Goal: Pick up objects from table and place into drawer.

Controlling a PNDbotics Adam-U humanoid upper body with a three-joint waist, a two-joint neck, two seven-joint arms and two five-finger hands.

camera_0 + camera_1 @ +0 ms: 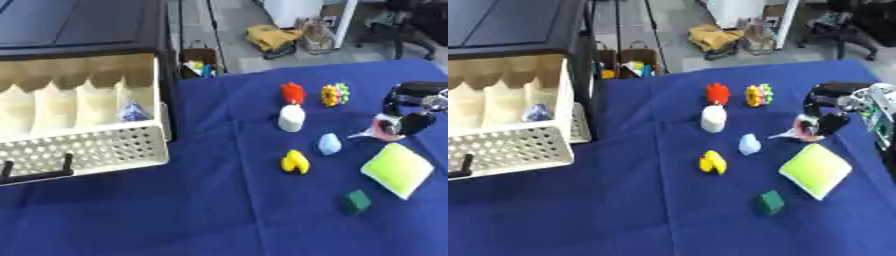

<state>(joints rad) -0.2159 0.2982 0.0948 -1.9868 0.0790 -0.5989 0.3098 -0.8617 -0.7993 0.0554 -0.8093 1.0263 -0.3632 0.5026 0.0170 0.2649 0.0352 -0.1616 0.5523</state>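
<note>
Leftmost, drawer (83,150): open, a bluish object (132,112) inside.
Table (175,215): blue cloth.
Middle: red toy (292,93), white cylinder (291,118), yellow toy (296,162), pale blue piece (329,144), green block (356,201).
Right: lime cushion (398,170).
Right robot hand (826,111): fingers curled round pink object (805,127).
Writing: none legible.

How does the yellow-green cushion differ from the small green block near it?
The cushion is pale yellow-green; the block is dark green. The cushion is far larger and looks soft and puffy, while the block is small and boxy. The cushion lies nearer the right hand; the block sits closer to the camera. Both rest untouched on the blue cloth.
</note>
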